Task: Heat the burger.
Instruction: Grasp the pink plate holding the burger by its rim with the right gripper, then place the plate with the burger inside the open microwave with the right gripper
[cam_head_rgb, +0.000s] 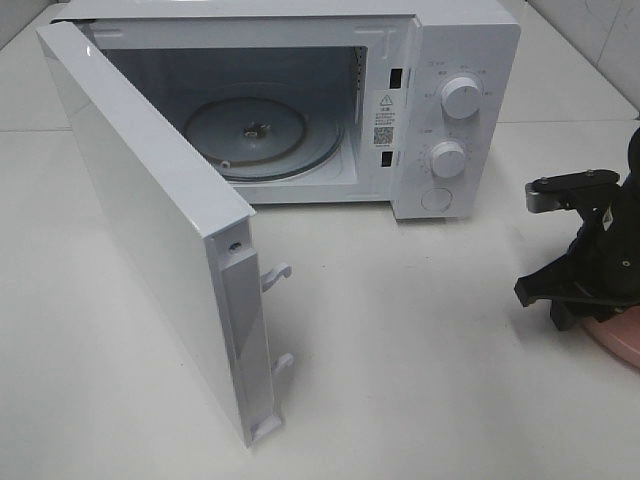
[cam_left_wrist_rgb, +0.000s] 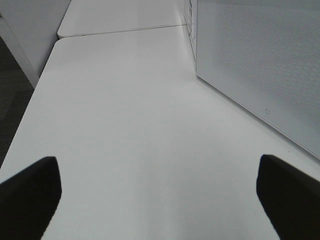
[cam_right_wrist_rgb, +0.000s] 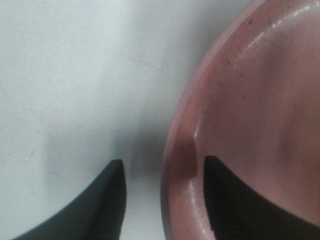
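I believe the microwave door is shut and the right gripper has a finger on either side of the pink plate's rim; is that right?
Not quite. The microwave door stands wide open, as the exterior high view shows. The rest holds: the right gripper has a finger on either side of the pink plate at its rim.

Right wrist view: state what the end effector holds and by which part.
Nothing yet: right end effector straddles the rim of the pink plate, gap beside outer finger.
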